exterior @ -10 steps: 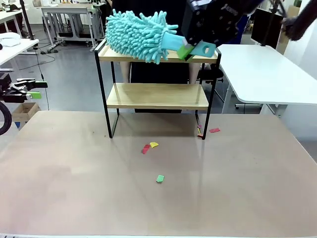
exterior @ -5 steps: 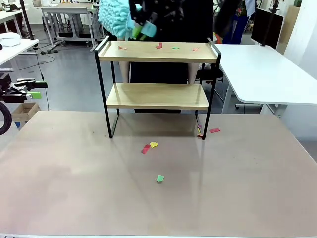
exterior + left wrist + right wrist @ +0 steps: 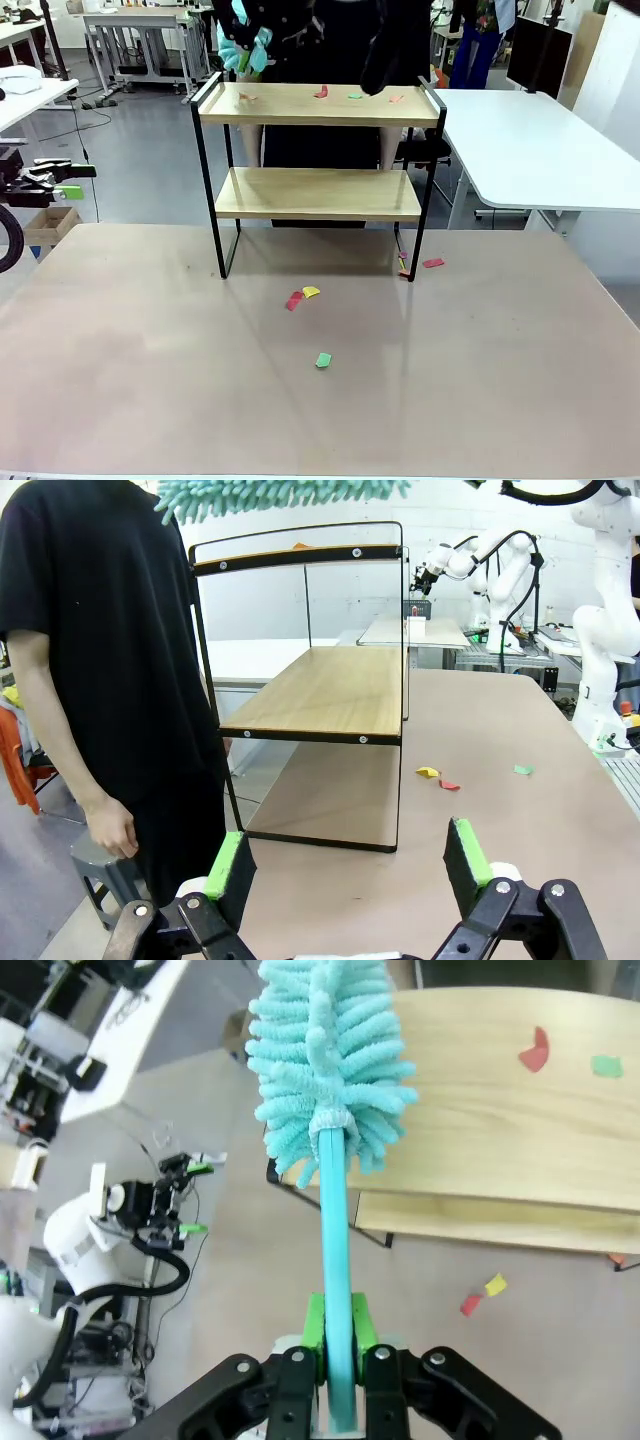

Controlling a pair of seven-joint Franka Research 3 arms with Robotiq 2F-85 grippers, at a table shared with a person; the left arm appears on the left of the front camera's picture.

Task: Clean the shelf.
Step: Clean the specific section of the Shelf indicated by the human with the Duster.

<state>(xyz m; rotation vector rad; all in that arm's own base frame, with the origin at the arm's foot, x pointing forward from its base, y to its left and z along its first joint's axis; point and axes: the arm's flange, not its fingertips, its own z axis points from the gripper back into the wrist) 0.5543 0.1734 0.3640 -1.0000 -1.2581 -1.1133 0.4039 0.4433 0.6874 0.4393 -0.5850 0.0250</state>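
Shelf (image 3: 318, 190) stands upper centre, front frame, paper scraps (image 3: 321, 92) on top. Right gripper (image 3: 338, 1345) pinches the microfiber duster (image 3: 330, 1070) handle; left gripper (image 3: 347, 858) gapes idle. Best lower the head flat, sweeping scraps toward the front edge.

Nothing legible right now: no print, label, brand or number can be made out on the shelf (image 3: 300, 106) or around it.

Shelf (image 3: 290, 108) carries scraps (image 3: 321, 92), perhaps paper.
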